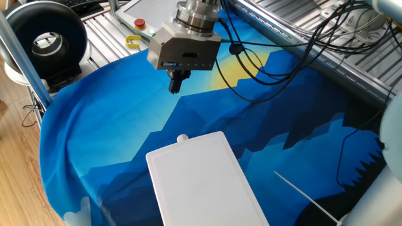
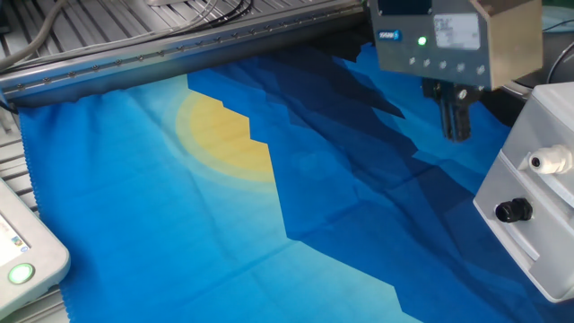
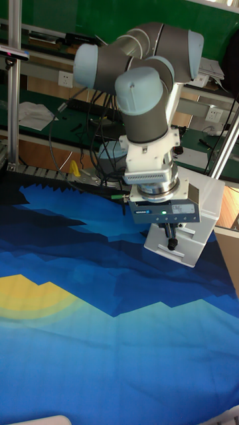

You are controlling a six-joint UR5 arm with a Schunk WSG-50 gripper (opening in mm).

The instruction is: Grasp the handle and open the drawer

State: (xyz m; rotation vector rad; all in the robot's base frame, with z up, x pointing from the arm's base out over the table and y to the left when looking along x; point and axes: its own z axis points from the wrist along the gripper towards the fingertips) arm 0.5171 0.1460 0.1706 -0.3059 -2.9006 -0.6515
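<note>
The drawer (image 1: 202, 182) belongs to a white rounded-corner box lying on the blue cloth, seen from above in one fixed view. Its handle (image 1: 183, 139), a small white knob, sticks out of the narrow front. In the other fixed view the handle (image 2: 547, 162) shows on the box's front face (image 2: 518, 184) at the right edge. My gripper (image 1: 178, 83) hangs above the cloth, well apart from the handle, its dark fingers (image 2: 456, 121) pressed together and holding nothing. In the tall fixed view the gripper (image 3: 170, 232) hangs in front of the box (image 3: 202, 199).
A black knob (image 2: 513, 210) sits below the handle on the same face. A white pendant with a red button (image 1: 139, 24) and a yellow object (image 1: 133, 41) lie behind the arm. Black cables (image 1: 276, 63) trail over the cloth. Another pendant corner (image 2: 27, 256) sits at lower left.
</note>
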